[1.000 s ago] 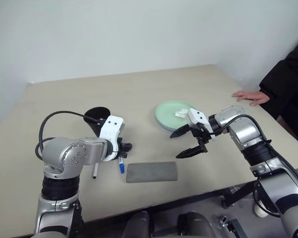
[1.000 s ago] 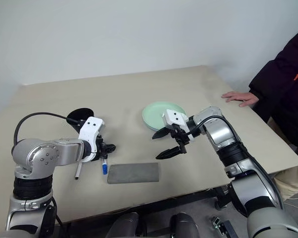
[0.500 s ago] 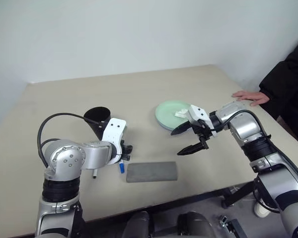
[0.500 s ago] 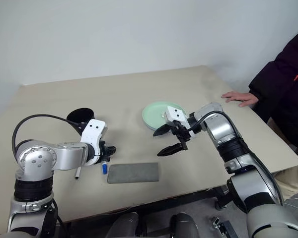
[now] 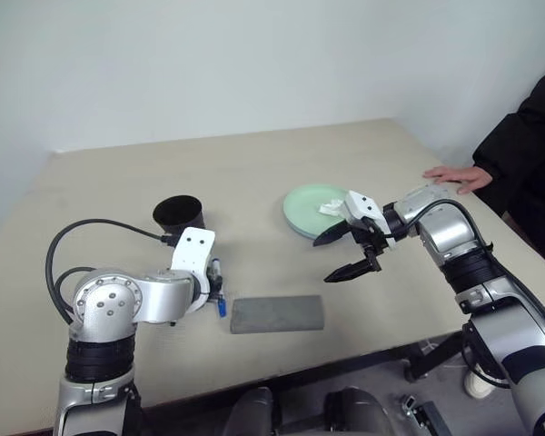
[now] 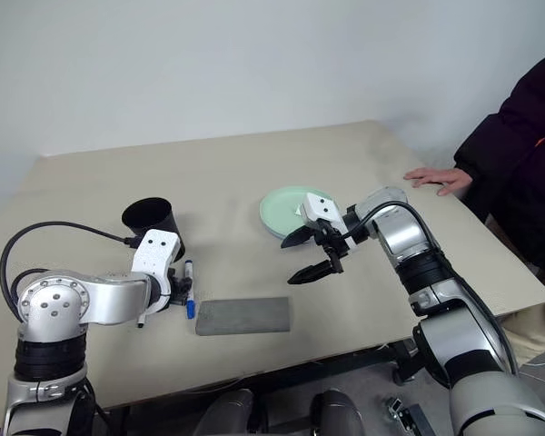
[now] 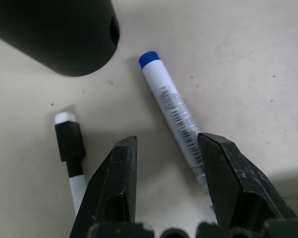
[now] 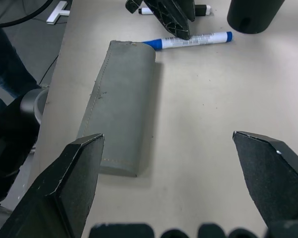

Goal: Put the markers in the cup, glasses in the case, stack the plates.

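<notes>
The black cup (image 5: 179, 214) stands upright at the table's left. Just in front of it lie two markers, a blue-capped one (image 7: 171, 106) and a black-capped one (image 7: 69, 144). My left gripper (image 7: 165, 144) points down over them, open, with the blue-capped marker lying along the inside of one finger (image 7: 223, 168). The grey case (image 5: 277, 314) lies closed near the front edge. A pale green plate (image 5: 304, 204) sits mid-table. My right gripper (image 5: 323, 262) hangs wide open above the table, just in front of the plate. The glasses are out of view.
A crumpled white tissue (image 5: 331, 209) lies on the green plate. A person's hand (image 5: 459, 175) rests on the table's far right edge, with a dark sleeve behind it. A black cable (image 5: 91, 232) loops from my left arm near the cup.
My left hand has rolled and drawn back to the left, uncovering the cup, and now points down at the markers. The right gripper has stayed in place, still open.
</notes>
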{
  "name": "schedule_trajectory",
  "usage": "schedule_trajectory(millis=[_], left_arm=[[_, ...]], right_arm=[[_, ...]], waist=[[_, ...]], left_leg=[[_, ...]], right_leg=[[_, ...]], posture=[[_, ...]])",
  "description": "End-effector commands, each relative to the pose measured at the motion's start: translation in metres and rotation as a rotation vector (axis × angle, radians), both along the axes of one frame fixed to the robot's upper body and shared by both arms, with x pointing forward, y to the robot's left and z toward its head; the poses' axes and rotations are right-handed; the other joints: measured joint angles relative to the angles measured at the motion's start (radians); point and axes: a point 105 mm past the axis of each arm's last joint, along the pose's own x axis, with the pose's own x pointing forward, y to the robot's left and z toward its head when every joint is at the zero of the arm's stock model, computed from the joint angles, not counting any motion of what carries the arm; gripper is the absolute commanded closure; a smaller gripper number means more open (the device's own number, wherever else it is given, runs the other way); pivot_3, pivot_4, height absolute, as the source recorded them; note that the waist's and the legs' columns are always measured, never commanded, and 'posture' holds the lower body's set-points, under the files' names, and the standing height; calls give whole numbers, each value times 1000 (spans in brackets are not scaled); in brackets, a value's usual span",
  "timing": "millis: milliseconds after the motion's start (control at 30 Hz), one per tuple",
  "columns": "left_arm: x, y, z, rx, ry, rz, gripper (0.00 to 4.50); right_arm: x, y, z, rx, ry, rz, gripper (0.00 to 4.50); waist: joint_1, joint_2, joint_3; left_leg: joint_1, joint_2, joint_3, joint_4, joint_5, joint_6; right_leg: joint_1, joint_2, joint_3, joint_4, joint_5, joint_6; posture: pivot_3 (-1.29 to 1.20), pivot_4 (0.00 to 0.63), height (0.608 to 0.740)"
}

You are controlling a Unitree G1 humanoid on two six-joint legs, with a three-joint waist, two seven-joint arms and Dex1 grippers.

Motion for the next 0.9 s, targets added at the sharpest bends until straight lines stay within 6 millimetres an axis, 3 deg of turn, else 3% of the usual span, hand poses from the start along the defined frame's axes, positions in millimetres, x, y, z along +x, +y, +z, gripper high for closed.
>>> schedule_trajectory(millis=[33, 567, 667, 800, 900], left_arm=[[-1, 4, -3, 0, 4, 38, 2497], [-2, -1, -14, -1, 42, 29, 2497], [-2, -3, -15, -8, 45, 25, 3022], [-2, -4, -16, -15, 46, 22, 4354], [-2, -4, -16, -17, 48, 24, 4397]], right_arm=[[2, 3, 15, 25, -45, 22, 0], [1, 6, 16, 31, -49, 28, 0], [1, 5, 16, 31, -50, 28, 0], [1, 5, 17, 30, -51, 27, 0], [1, 5, 17, 30, -52, 28, 0]], waist=[[0, 0, 0], [0, 0, -1], [0, 0, -1], [0, 0, -1], [0, 0, -1]], left_leg=[[0, 0, 0, 0, 0, 0], [1, 0, -1, 0, 1, -1], [1, 0, -1, 0, 1, -1], [1, 1, -1, 0, 1, -1], [1, 1, -1, -1, 1, -1]], right_leg=[[0, 0, 0, 0, 0, 0], [1, 0, -1, 0, 1, -1], [1, -1, -2, 0, 1, -1], [0, -1, -1, 0, 1, -1], [0, -1, -2, 0, 1, -1]], posture=[[0, 0, 700], [0, 0, 700], [0, 0, 700], [0, 0, 700], [0, 0, 700]])
